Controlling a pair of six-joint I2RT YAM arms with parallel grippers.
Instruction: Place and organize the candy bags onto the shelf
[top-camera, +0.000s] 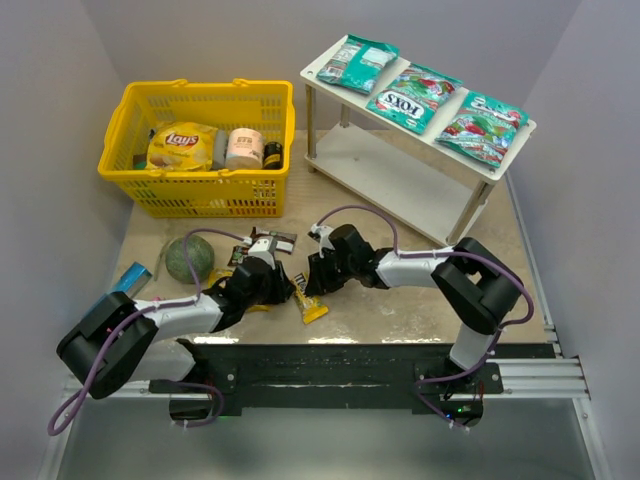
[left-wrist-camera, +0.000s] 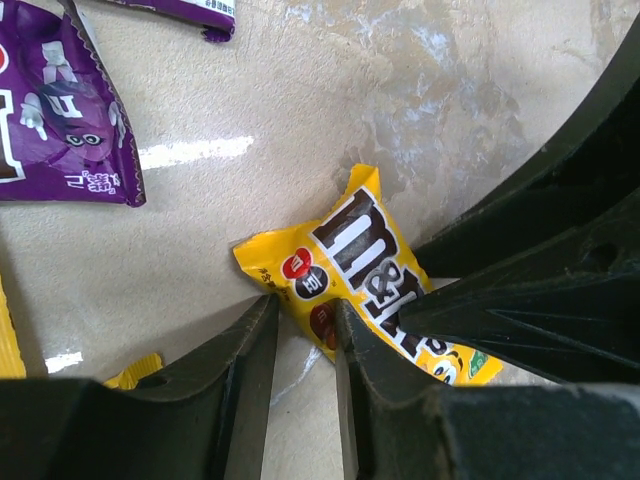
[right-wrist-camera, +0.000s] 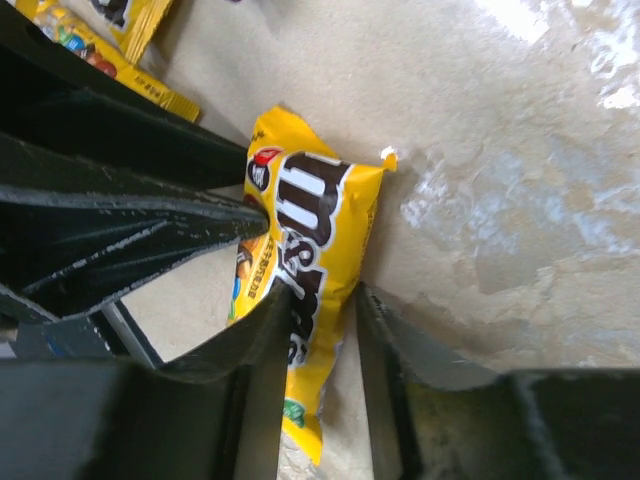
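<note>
Both arms were lowered to the mottled beige tabletop (left-wrist-camera: 440, 90) over one small yellow M&M's packet (left-wrist-camera: 372, 285). It lay flat and loose there, well apart from the white two-tier shelf (top-camera: 395, 172) with its flat boards and slim metal legs. Judged from the layout, this packet was the item in hand for transfer, since three glossy teal-green candy bags (top-camera: 413, 97) lay side by side on the shelf's top board. The left gripper (left-wrist-camera: 305, 312) stood at one end of the packet. Its fingers (left-wrist-camera: 245, 390) were narrowly apart and bare tabletop showed in the gap. The packet's edge touched the inner face of one finger and ran on behind it rather than between the pair, so no clamp was made. The right gripper (right-wrist-camera: 322, 295) straddled the same packet from the opposite side. The packet ran lengthwise between its fingers (right-wrist-camera: 395, 400) and filled the gap. The wrist view was too steep to show whether those fingers pressed the foil or merely flanked it, so that grip cannot be confirmed. One left fingertip met the packet's printed face just beside the right fingers, a placement judged to steady the packet. A small purple packet (left-wrist-camera: 60, 110) lay near, apart from both grippers.
</note>
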